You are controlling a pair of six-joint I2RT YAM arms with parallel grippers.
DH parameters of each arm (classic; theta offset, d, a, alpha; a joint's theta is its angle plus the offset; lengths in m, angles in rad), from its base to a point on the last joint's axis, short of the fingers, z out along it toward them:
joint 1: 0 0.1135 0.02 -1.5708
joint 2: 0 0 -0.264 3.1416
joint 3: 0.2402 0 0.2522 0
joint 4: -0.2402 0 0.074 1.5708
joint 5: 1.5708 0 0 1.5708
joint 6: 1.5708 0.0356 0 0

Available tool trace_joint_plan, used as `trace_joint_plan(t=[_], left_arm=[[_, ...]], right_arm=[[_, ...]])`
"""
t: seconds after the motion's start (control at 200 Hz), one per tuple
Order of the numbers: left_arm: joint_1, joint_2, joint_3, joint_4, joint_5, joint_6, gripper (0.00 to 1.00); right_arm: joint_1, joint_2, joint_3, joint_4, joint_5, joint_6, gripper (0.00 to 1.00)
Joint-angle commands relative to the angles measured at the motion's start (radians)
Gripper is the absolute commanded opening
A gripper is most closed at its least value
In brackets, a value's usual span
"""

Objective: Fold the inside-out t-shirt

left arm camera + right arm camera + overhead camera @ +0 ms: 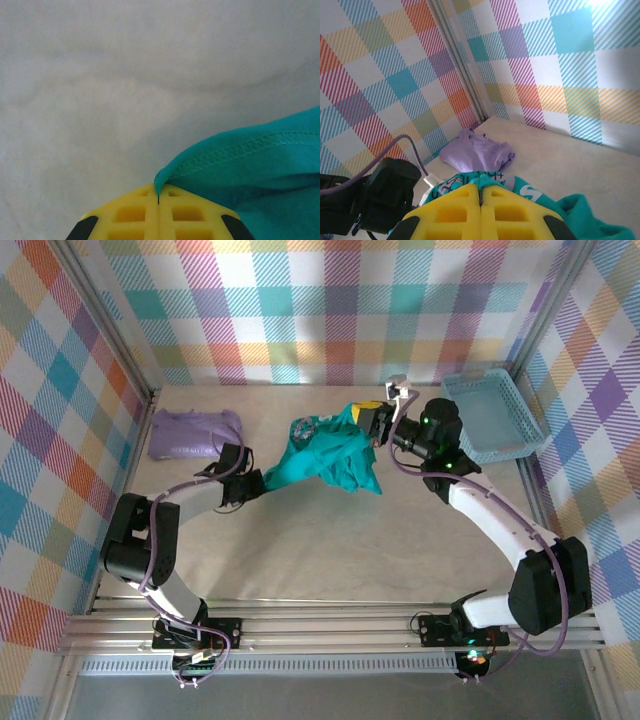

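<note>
Shirt (pixel 325 455) strung mid-air above desk (pixel 330 560) between my two arms, long axis left-right. Left jaws clamped on hem corner, low; right jaws clamped on printed end, higher. Neither arm nearer.

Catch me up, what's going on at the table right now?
Both arms have the teal t-shirt pinched between them. The left gripper is shut on a stitched hem, and the right gripper is shut on the fabric near the pale print. The shirt hangs bunched, not yet folded. A lavender garment lies back left, a blue basket back right.
</note>
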Motion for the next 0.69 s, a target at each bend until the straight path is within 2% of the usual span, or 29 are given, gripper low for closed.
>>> trace_joint_plan(t=[0.0, 0.09, 0.195, 0.325, 0.45, 0.53, 0.58, 0.645, 0.675, 0.68, 0.69], left_arm=[[-0.010, -0.113, -0.063, 0.129, 0.082, -0.032, 0.22], [-0.016, -0.219, -0.085, 0.159, 0.115, -0.057, 0.45], [-0.019, -0.300, -0.080, 0.167, 0.169, -0.084, 0.64], [-0.049, -0.301, -0.036, 0.221, 0.319, -0.129, 0.75], [-0.119, -0.236, 0.041, 0.199, 0.374, -0.114, 0.78], [-0.152, -0.176, 0.082, 0.180, 0.358, -0.095, 0.78], [-0.162, -0.128, 0.107, 0.176, 0.356, -0.093, 0.72], [-0.163, -0.069, 0.139, 0.194, 0.375, -0.109, 0.47], [-0.163, -0.047, 0.149, 0.203, 0.380, -0.117, 0.31], [-0.163, -0.044, 0.150, 0.204, 0.379, -0.120, 0.31], [-0.164, -0.038, 0.152, 0.206, 0.374, -0.121, 0.24]], right_arm=[[-0.007, 0.022, -0.020, 0.083, -0.084, 0.005, 0.00], [-0.008, 0.040, -0.048, 0.099, -0.116, -0.017, 0.00], [-0.008, 0.056, -0.064, 0.100, -0.154, -0.037, 0.00], [-0.008, 0.072, -0.068, 0.092, -0.186, -0.052, 0.00], [-0.008, 0.079, -0.067, 0.086, -0.190, -0.058, 0.00], [-0.008, 0.082, -0.059, 0.090, -0.198, -0.052, 0.00], [-0.008, 0.083, -0.050, 0.099, -0.202, -0.040, 0.00], [-0.007, 0.084, -0.029, 0.113, -0.203, -0.018, 0.00], [-0.008, 0.081, -0.015, 0.117, -0.197, -0.005, 0.00], [-0.008, 0.080, -0.012, 0.117, -0.194, -0.002, 0.00], [-0.008, 0.077, -0.008, 0.119, -0.190, 0.004, 0.00]])
